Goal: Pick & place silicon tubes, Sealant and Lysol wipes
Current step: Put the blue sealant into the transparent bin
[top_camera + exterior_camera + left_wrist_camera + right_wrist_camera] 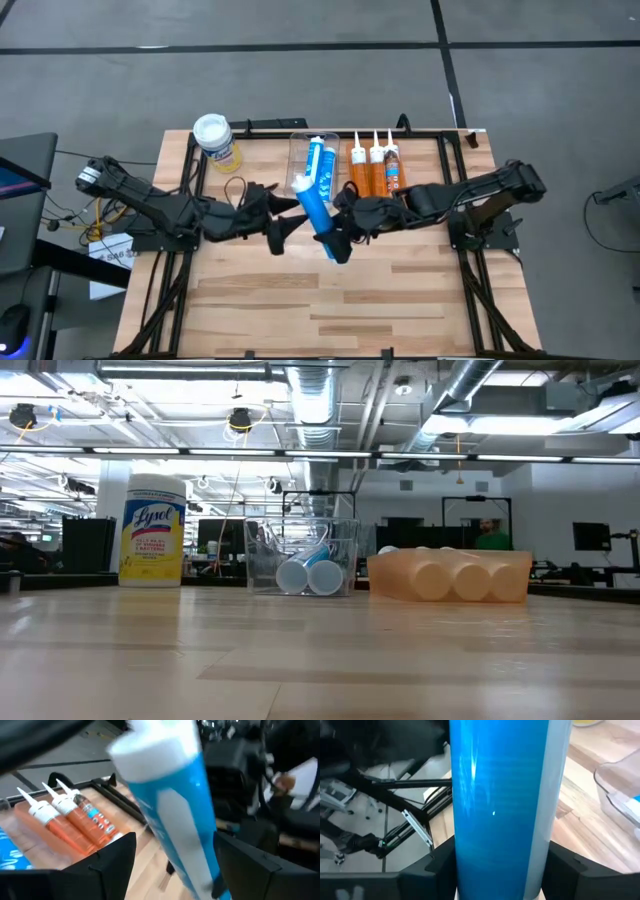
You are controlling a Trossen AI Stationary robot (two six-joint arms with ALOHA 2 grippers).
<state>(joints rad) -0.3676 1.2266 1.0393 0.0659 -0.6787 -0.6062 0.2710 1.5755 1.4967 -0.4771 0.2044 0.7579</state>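
A blue silicone tube (318, 212) with a white end (150, 742) hangs slanted above the table's middle. My right gripper (500, 862) is shut on it from the right. My left gripper (175, 852) comes from the left, open, its fingertips by the tube near its white end. The Lysol wipes (152, 530) stand upright on their base at the far left. A clear bin (305, 565) at the far edge holds more blue tubes. Beside it, three orange sealant tubes (372, 170) lie in an orange tray (500, 580). My left gripper has the tube just ahead of its open fingers (117, 857); a strip of table shows between one finger and the tube, and I cannot tell whether the other touches it. My right gripper pinches the blue body (470, 855) between its two fingers, toward the end away from the white one. The fingers lie across the tube, coming from the table's right and slanting down. The tube is lifted clear of the table and tilted.
Black frame rails (180, 250) run along the table's left, right and far edges. Bare wood (330, 300) spreads across the near half. The bin and the tray stand side by side at the far edge, with the wipes canister to their left.
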